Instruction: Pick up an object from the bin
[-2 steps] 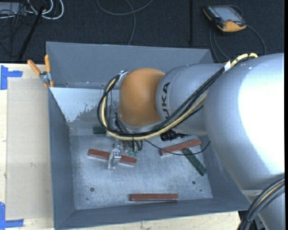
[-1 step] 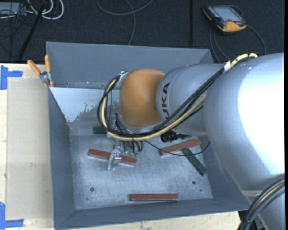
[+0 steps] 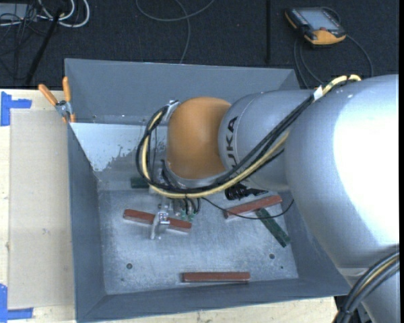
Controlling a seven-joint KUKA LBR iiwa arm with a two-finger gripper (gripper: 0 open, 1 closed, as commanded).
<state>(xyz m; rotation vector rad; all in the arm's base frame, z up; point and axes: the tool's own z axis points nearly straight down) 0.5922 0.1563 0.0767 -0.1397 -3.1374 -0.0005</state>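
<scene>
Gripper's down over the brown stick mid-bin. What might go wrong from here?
1. The brown stick lies flat on the bin floor under the gripper; a thin flat piece may slip out or just get pushed along.
2. The arm's cables hang low beside a second brown stick and a dark green stick; they might snag or drag those.

The bin's floor [image 3: 111, 247] lies bare along its left side and in the near-left corner, so there is open room to come down there. The arm [image 3: 337, 173] and its orange cover [image 3: 194, 138] block the far middle and the right from above. A mid-floor brown bar [image 3: 138, 215] and a long brown bar [image 3: 215, 276] near the near wall leave a clear strip between them. A slanted brown bar [image 3: 254, 205] and a dark green strip [image 3: 276, 231] crowd the right.
</scene>
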